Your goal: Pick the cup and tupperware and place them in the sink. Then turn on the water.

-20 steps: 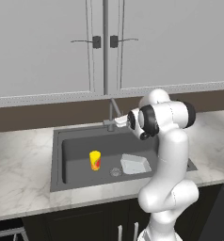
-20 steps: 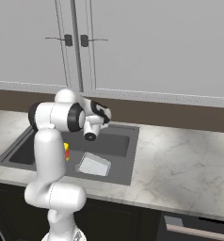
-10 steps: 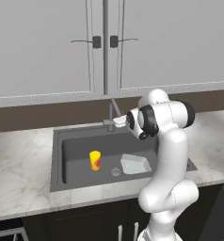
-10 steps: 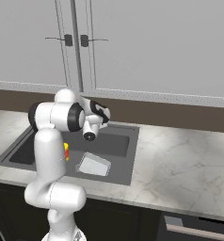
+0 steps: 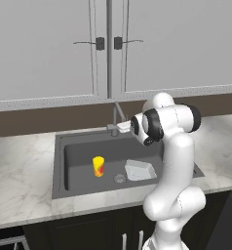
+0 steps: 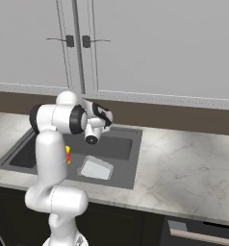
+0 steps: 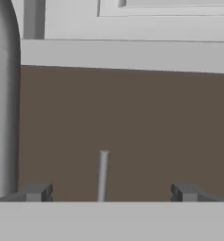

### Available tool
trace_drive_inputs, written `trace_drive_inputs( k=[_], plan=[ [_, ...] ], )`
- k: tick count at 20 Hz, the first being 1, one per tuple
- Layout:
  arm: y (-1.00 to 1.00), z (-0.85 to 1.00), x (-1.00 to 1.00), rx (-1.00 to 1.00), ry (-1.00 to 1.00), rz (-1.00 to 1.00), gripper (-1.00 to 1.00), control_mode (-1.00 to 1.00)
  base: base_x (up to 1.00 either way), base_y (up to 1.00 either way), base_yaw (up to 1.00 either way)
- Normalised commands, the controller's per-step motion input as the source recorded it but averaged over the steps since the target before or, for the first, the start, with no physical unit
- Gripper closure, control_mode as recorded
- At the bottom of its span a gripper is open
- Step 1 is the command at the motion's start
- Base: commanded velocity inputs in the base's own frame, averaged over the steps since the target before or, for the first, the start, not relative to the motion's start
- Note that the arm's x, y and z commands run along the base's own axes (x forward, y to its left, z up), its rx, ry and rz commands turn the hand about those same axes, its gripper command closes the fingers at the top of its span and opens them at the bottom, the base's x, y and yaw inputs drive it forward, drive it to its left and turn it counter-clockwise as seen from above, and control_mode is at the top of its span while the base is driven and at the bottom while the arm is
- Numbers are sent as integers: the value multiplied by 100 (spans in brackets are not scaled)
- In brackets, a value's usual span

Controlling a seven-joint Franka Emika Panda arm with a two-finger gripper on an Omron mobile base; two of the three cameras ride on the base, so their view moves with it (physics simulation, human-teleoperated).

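- Both items lay in the sink: the cup upright mid-basin, the tupperware near the right wall.
- Gripper stood apart, empty, with the faucet lever between its fingers.
- Advised: push the lever steadily, without clamping.

The robot arm is showing smooth, glossy white casings, built of rounded, bulbous segments joining one into the next. Dark bands are ringing the joints, most plainly at the wide cylindrical joint near the top, where a black collar is sitting between white shells. The end effector is showing two small, blocky dark grey fingertips standing well apart. No cables are showing.
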Motion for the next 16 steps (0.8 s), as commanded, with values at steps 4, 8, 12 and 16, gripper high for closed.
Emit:
trace_drive_inputs(
  k=[4,8,12,16],
  plan=[
    [2,0,4,4,0,-2,-100,-100,0,0,0],
    [4,0,1,2,1,-1,-100,-100,0,0,0],
    [10,0,3,0,0,-1,-100,-100,0,0,0],
    [13,0,13,0,0,0,-100,-100,0,0,0]
  ],
)
